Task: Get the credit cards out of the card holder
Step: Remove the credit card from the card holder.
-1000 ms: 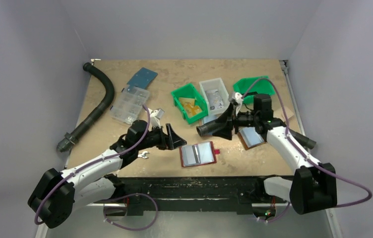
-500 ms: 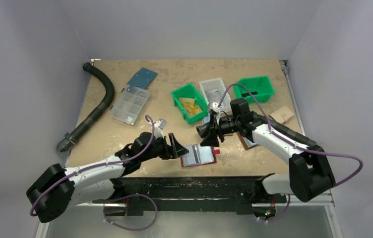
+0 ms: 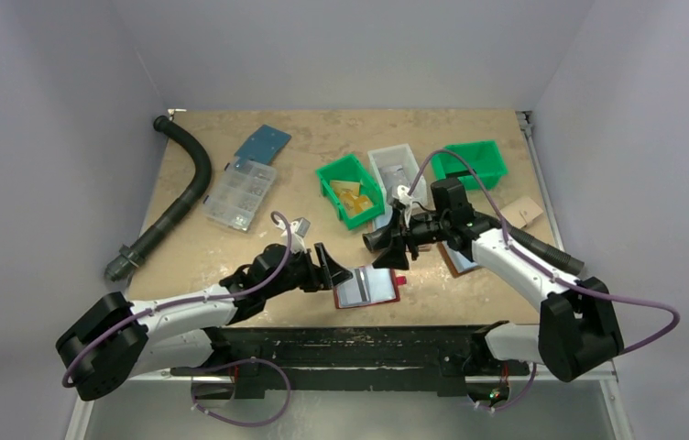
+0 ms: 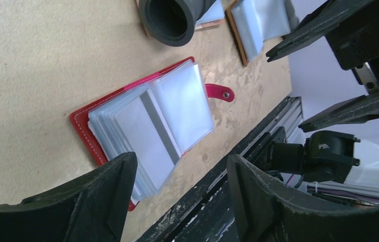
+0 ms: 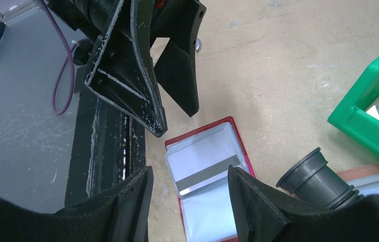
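Note:
The dark red card holder (image 3: 366, 286) lies open on the table near the front edge, with its red tab (image 3: 399, 280) on the right. Its shiny pale pockets show in the left wrist view (image 4: 187, 101) and the right wrist view (image 5: 212, 206). A pale credit card with a grey stripe (image 4: 149, 132) sits in one pocket and also shows in the right wrist view (image 5: 202, 169). My left gripper (image 3: 333, 268) is open and empty at the holder's left edge. My right gripper (image 3: 394, 247) is open and empty just above the holder's far edge.
A grey pipe fitting (image 3: 376, 242) lies just behind the holder. A brown folder (image 3: 458, 258) lies under the right arm. Two green bins (image 3: 350, 191) (image 3: 469, 163) and a clear bin (image 3: 394, 174) stand further back. A compartment box (image 3: 240, 192) and a black hose (image 3: 185, 192) lie at the left.
My left gripper has come down a little at the holder's left edge. My right gripper has moved a little toward the front edge to above the holder. The holder has not moved.

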Available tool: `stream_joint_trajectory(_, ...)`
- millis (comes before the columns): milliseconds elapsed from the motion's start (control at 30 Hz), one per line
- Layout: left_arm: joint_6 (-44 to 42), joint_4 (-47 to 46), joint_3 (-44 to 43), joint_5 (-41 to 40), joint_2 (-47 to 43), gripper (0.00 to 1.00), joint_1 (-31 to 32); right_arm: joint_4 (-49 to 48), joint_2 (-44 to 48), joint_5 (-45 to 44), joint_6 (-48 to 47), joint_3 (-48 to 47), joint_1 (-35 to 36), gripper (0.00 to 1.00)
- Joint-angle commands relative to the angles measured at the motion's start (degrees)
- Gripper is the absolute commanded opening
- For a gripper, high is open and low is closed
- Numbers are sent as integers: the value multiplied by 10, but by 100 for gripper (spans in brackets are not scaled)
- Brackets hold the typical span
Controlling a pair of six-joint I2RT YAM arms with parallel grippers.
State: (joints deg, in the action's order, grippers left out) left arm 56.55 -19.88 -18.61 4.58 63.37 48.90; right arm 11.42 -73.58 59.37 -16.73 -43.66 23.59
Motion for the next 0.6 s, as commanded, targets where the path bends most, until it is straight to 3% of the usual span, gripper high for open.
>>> stream_joint_trajectory(0, 30, -99, 19, 2, -6, 70, 4, 39, 24, 31, -40, -26, -12, 63)
stream_joint_trajectory(400, 73, -186, 54, 14, 28, 70, 5, 92, 24, 47, -68, -46, -58, 61)
stream_joint_trajectory(567, 76, -184, 51, 21, 38, 70, 6, 93, 17, 10, -70, -43, -59, 59)
